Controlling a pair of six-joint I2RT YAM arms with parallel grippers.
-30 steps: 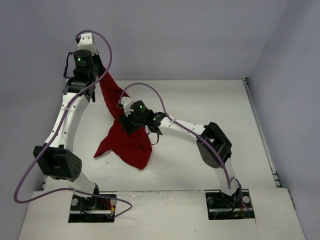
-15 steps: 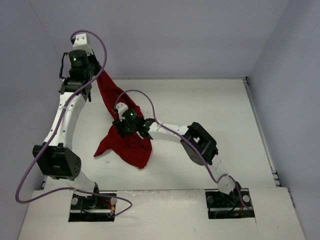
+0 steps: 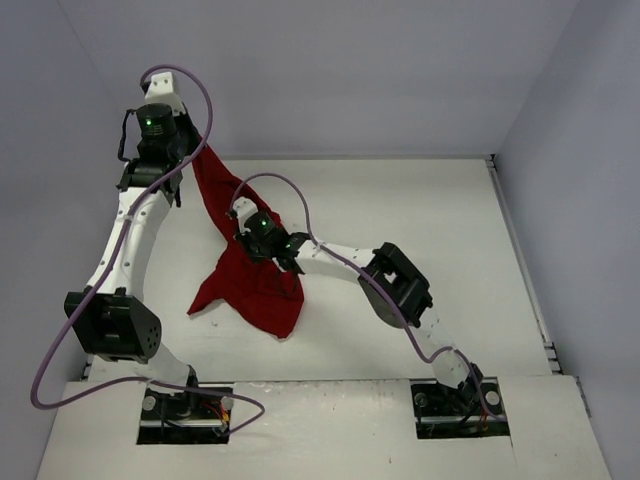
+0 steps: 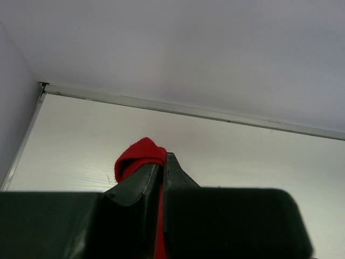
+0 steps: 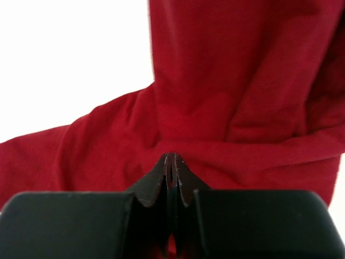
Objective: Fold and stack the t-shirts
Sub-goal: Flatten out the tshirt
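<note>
The dark red t-shirt [image 3: 252, 292] hangs in a stretched band from the back left down to a crumpled heap on the white table [image 3: 430, 210]. My left gripper [image 3: 186, 158] is raised near the back-left corner and shut on one bunched end of the cloth. In the left wrist view that fold of the t-shirt [image 4: 135, 155] pokes out past the closed left gripper [image 4: 163, 159]. My right gripper [image 3: 246, 244] sits low at the middle of the shirt. In the right wrist view the right gripper [image 5: 171, 157] is pinched shut into a ridge of the t-shirt [image 5: 226, 81].
Pale walls close the table at the back [image 3: 350, 90], left [image 3: 40, 200] and right [image 3: 580, 200]. A metal strip [image 4: 215, 114] runs along the foot of the back wall. Both arm bases [image 3: 185, 410] sit at the near edge. Purple cables loop from both arms.
The right arm reached further left and down onto the shirt, and its jaws went from open to shut on the cloth. The left gripper stayed raised, holding its end.
</note>
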